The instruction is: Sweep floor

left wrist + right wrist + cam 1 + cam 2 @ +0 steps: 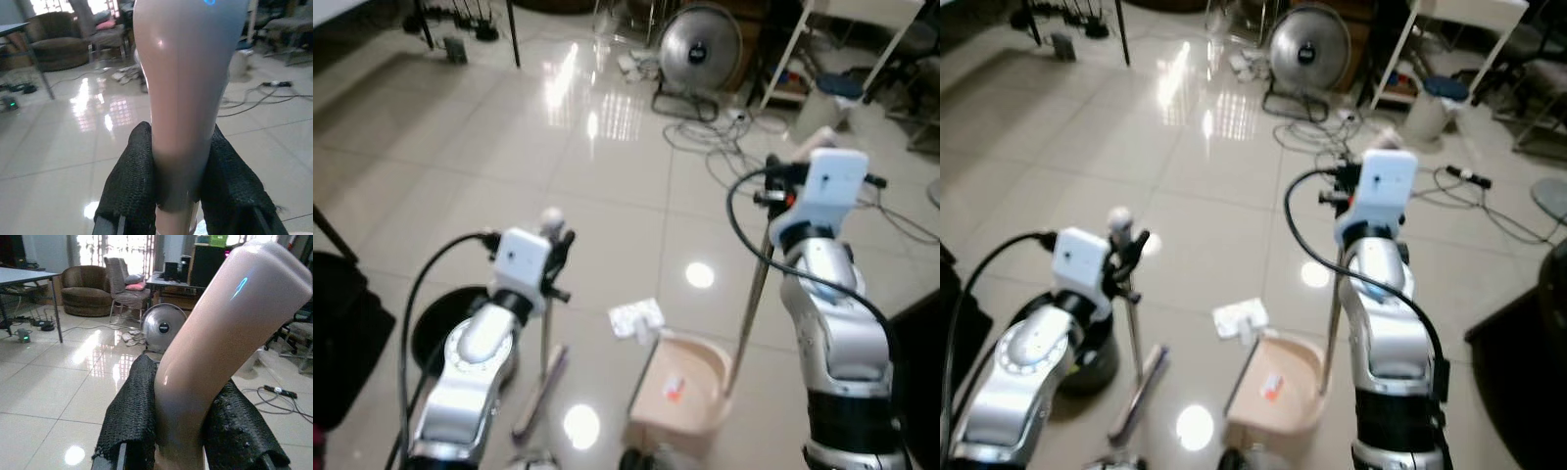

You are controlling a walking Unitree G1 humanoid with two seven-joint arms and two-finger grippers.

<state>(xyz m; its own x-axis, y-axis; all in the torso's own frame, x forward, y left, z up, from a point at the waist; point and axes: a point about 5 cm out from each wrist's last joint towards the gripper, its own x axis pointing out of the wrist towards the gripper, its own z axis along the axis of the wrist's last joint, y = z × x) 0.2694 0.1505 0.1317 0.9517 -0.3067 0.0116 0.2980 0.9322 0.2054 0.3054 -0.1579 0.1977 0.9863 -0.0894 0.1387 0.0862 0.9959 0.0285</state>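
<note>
- Broom head at the foot of the thin metal broom pole (pixel 546 338): blurred, just above the frame's lower edge, bristles hard to make out.
- Left gripper (pixel 178 161): black padded fingers (pixel 129 186) clamped on the pale pink broom grip (pixel 188 88); silver arm bent upward, pole near vertical.
- Right gripper (pixel 178 406): fingers closed around the pale pink dustpan grip (pixel 215 333), forearm raised upright.
- Beige plastic dustpan (pixel 680 387): resting on the glossy tiled floor (pixel 460 147) between both arms, its long handle (pixel 752 308) slanting up to the right gripper.
- Crumpled white paper (pixel 636 316): lying just beside the dustpan's open mouth.
- Round grey floor fan (pixel 701 44): well behind, among loose cables.
</note>
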